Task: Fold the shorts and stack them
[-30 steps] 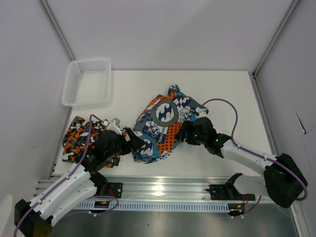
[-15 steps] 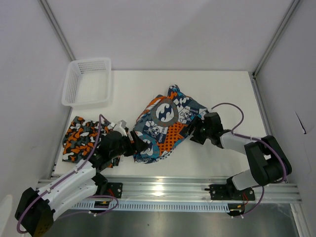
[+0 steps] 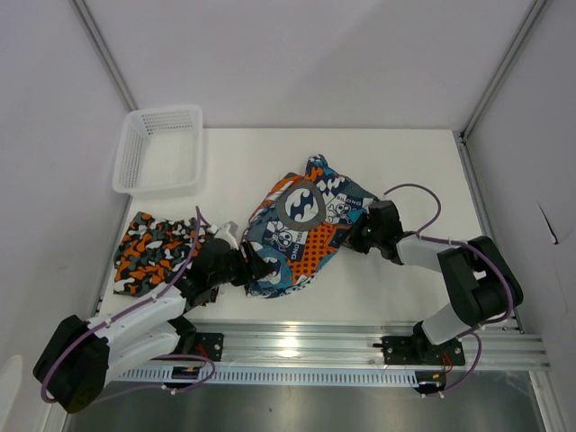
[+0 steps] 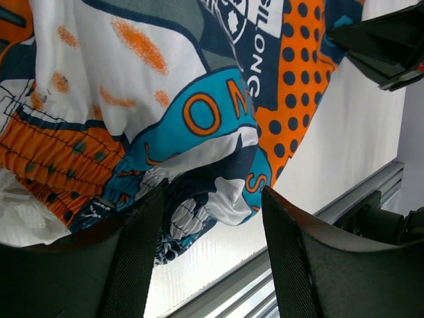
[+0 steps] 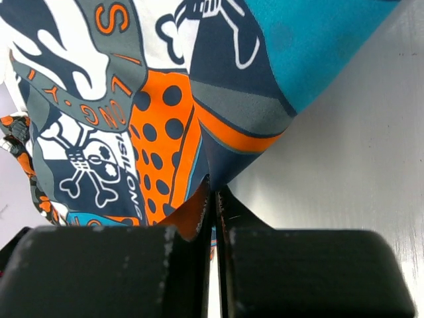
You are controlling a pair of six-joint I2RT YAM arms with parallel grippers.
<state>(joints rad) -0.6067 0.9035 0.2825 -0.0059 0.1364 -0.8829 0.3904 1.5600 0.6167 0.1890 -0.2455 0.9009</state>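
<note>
Top view, 12 o'clock = far edge of table (image 3: 414,171).

- Graphic-print shorts (image 3: 301,225): rumpled heap at table centre, lying flat on the surface.
- Camouflage shorts (image 3: 148,252): at 9 o'clock of the heap, by the table's left edge, apart from the heap. Left arm's cable crosses them.
- White mesh basket (image 3: 160,148): at 10 o'clock, hanging partly past the table's far-left corner.

Left arm (image 3: 135,324): reaches from 7 o'clock, stretched low over the table. Left gripper (image 3: 256,268) is at the heap's 7 o'clock edge. In the wrist view, left gripper (image 4: 212,199) has its jaws apart, straddling the bunched navy, white and teal edge. Gaps show on both sides, with no clamp on the cloth.

Right arm (image 3: 432,252): base at 5 o'clock, elbow folded back, forearm low and pointing to 9 o'clock. Right gripper (image 3: 357,236) is at the heap's 4 o'clock edge. In the wrist view, right gripper (image 5: 213,192) is closed to a thin slit, pinching a pointed corner of the shorts' hem.
</note>
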